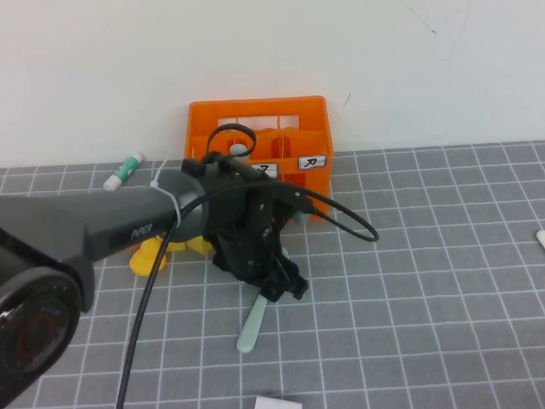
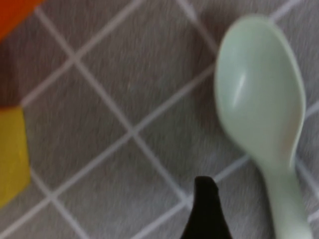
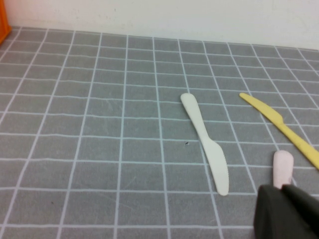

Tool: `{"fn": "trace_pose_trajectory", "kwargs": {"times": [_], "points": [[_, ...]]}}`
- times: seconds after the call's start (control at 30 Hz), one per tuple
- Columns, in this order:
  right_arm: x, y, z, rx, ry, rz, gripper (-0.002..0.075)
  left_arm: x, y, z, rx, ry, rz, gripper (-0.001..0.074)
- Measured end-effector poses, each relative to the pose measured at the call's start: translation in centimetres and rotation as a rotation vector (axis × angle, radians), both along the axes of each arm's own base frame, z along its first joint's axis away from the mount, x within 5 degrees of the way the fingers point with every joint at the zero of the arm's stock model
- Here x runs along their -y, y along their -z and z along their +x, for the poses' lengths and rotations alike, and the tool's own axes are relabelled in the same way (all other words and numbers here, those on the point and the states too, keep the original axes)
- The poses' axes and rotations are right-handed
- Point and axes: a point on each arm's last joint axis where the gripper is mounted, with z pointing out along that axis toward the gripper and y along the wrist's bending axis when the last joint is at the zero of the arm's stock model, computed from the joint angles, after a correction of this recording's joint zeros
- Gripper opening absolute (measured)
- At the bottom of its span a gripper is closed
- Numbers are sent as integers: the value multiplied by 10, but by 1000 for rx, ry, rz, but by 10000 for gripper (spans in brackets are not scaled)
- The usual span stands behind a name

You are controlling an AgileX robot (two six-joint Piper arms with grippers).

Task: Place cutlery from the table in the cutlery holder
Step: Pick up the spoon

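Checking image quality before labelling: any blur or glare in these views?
Left wrist view: soft, smeared; glare streak on the spoon bowl, left claw a dark blur. High view: even light, left claw above the spoon. Right wrist view: sharp, white knife crisp; right claw corner blurred.

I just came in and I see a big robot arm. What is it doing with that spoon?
The robot is tidying cutlery into the orange cutlery holder at the back of the table. Its left gripper is down low over the mint-green spoon, which lies flat on the table and is not picked up yet. The right gripper is off to the side near a white knife, a yellow knife and a pink piece on the table.
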Motion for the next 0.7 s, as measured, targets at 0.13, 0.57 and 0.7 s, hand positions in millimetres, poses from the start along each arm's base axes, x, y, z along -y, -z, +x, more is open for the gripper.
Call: {"fn": "trace_pose_trajectory", "kwargs": {"times": [0.13,0.57,0.7], "points": [[0,0,0,0,0,0,-3,4,0,3,24,-12,-45,440],[0,0,0,0,0,0,-3,6,13,3,-21,-29,-43,428],[0,0,0,0,0,0,-3,6,13,3,-26,-31,-40,412]]}}
